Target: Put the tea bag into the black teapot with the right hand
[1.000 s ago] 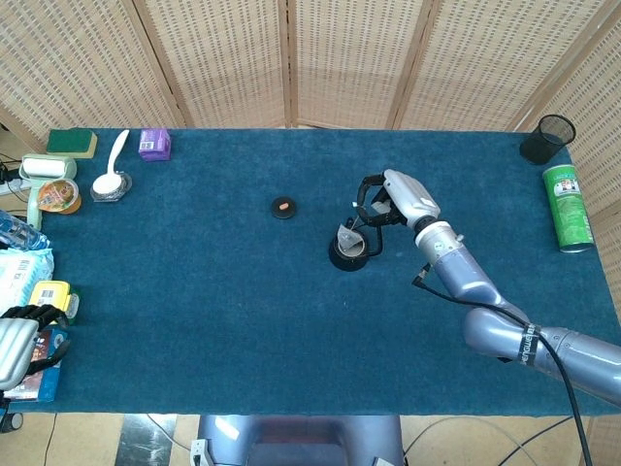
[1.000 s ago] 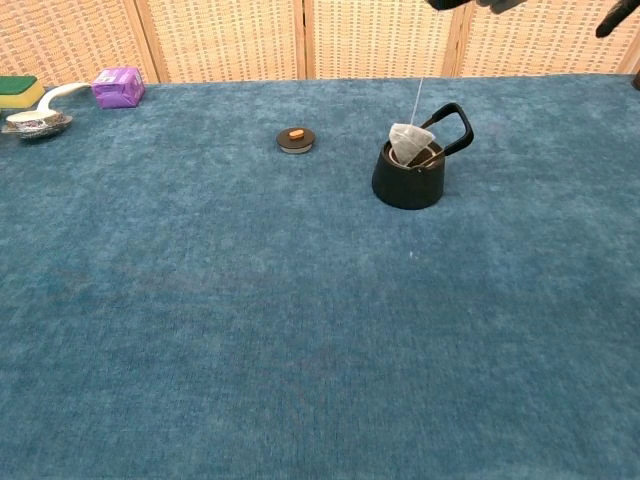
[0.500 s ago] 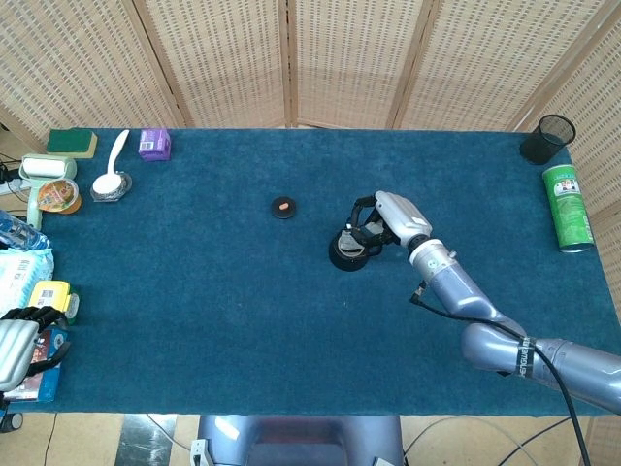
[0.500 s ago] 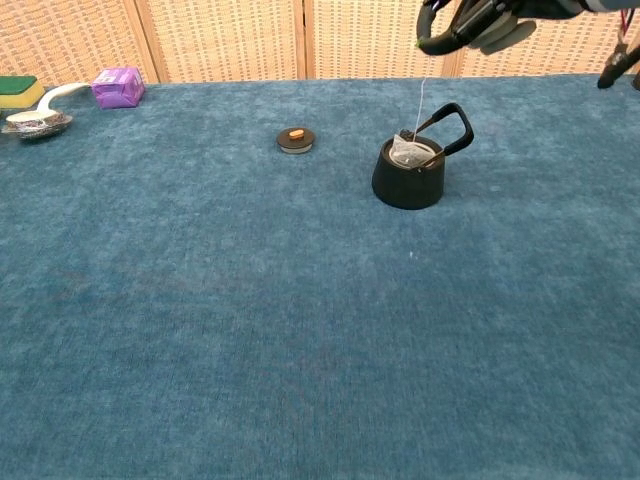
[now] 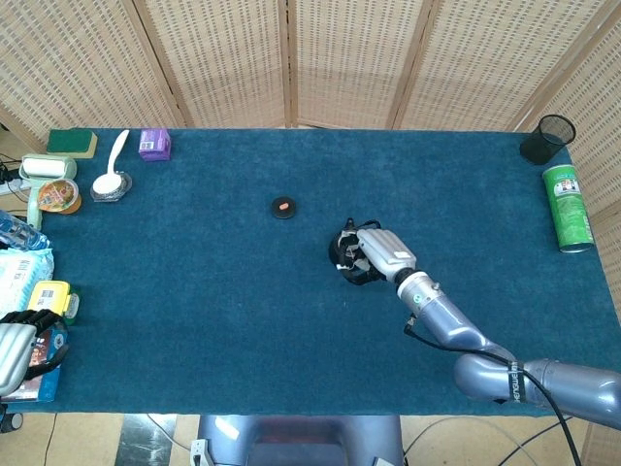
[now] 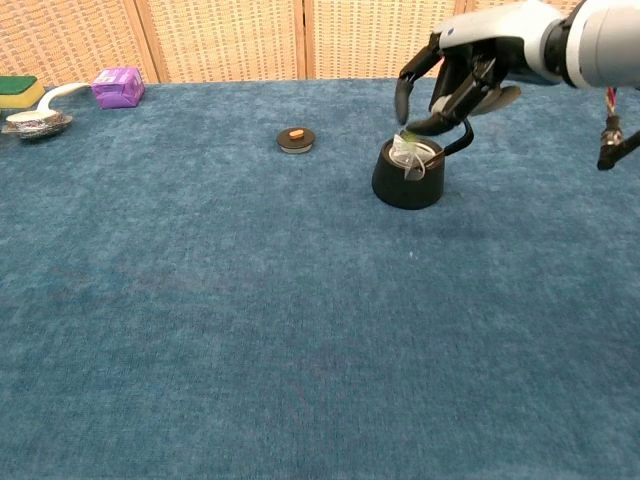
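The black teapot [image 6: 407,180] stands mid-table, its handle tilted to the right. The tea bag [image 6: 406,154] lies in the pot's mouth, its string slack and looped over the rim. My right hand [image 6: 462,72] hovers just above the pot, and thumb and a finger have let go of the small tag at the string's end. From the head view the right hand [image 5: 379,250] covers most of the teapot [image 5: 344,254]. My left hand [image 5: 14,348] hovers at the table's left front corner, fingers loosely bent, holding nothing.
The pot's lid [image 6: 295,139] lies left of the pot. A purple box [image 6: 118,87], a spoon in a bowl [image 5: 111,183] and a sponge [image 5: 72,142] sit far left. A mesh cup [image 5: 547,139] and a green can [image 5: 568,207] stand far right. Packets [image 5: 39,291] crowd the left edge.
My right hand came down and toward the front over the teapot. The tea bag dropped from hanging at the rim into the pot, and its string went slack.
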`<action>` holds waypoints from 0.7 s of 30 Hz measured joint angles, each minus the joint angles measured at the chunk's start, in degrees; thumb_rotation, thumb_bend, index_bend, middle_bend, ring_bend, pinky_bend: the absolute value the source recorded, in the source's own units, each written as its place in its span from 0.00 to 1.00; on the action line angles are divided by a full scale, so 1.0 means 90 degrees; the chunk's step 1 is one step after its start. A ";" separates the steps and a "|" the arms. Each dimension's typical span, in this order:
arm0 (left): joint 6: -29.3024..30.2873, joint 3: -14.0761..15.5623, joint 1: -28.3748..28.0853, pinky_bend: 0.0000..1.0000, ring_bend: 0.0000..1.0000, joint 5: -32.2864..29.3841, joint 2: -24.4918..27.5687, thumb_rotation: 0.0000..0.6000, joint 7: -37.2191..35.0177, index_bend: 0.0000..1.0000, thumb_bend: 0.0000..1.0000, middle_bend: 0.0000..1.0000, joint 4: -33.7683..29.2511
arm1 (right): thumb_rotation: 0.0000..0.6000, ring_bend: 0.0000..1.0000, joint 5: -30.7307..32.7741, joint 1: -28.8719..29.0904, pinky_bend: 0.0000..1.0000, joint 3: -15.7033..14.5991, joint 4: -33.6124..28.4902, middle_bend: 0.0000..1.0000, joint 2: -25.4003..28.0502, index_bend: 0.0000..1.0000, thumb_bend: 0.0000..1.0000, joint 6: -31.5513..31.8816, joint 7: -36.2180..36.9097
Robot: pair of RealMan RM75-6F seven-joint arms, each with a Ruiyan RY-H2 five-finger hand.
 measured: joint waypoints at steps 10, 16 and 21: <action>0.0040 0.0005 0.0029 0.35 0.38 0.0019 0.0004 1.00 -0.0038 0.48 0.33 0.45 0.0031 | 1.00 1.00 0.0036 0.0086 1.00 -0.0224 -0.0191 0.99 -0.0045 0.07 0.40 0.0231 -0.0589; 0.0049 -0.0006 0.0023 0.35 0.38 0.0033 0.0012 1.00 -0.0022 0.48 0.33 0.45 0.0017 | 1.00 1.00 0.0118 0.0172 1.00 -0.0167 -0.0280 1.00 0.0252 0.01 0.59 -0.0263 -0.0445; 0.0045 -0.0004 0.0031 0.35 0.38 0.0024 0.0018 1.00 -0.0002 0.48 0.33 0.45 -0.0003 | 1.00 1.00 0.0391 0.0445 1.00 -0.0119 -0.0180 1.00 0.0620 0.00 0.73 -0.1511 -0.0096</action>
